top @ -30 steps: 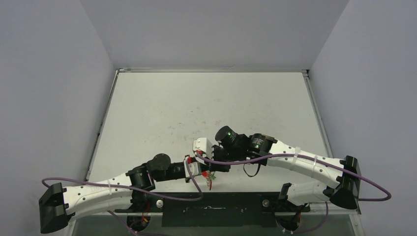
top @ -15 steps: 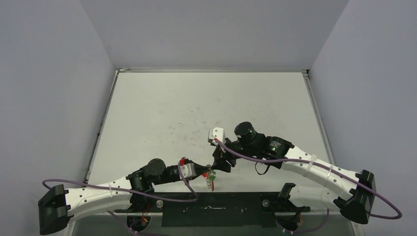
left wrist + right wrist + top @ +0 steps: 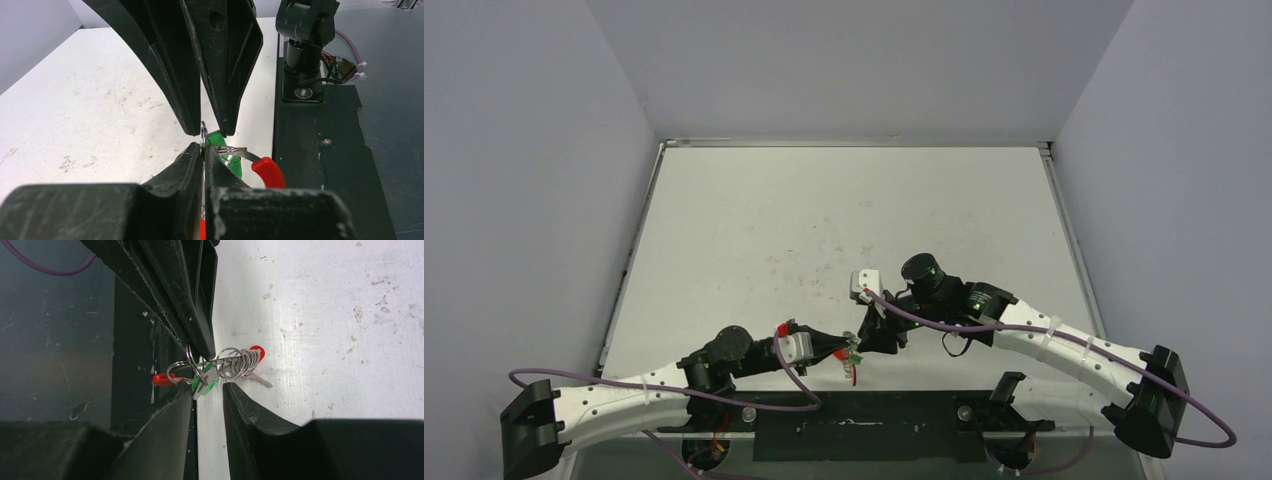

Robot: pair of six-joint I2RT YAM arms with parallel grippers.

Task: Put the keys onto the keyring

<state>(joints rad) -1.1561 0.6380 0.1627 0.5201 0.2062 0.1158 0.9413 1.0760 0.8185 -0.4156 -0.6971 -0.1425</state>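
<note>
My left gripper is shut on the thin wire of the keyring, a silvery coiled loop with a glossy red sleeve, held well above the table's near edge. Green-headed keys hang against the keyring's coils. My right gripper faces the left one tip to tip. It is open, with a green key head at the mouth of its gap, near one finger. In the top view both grippers, left and right, meet over the keyring.
The white, scuffed table stretches away behind the grippers, walled on three sides. A black base plate runs along the table's near edge, and the right arm's mount stands on it. Purple cables loop along both arms.
My right gripper let go, opened and shifted slightly to the right, then narrowed a little at the keys. The left gripper rose slightly, still holding the keyring.
</note>
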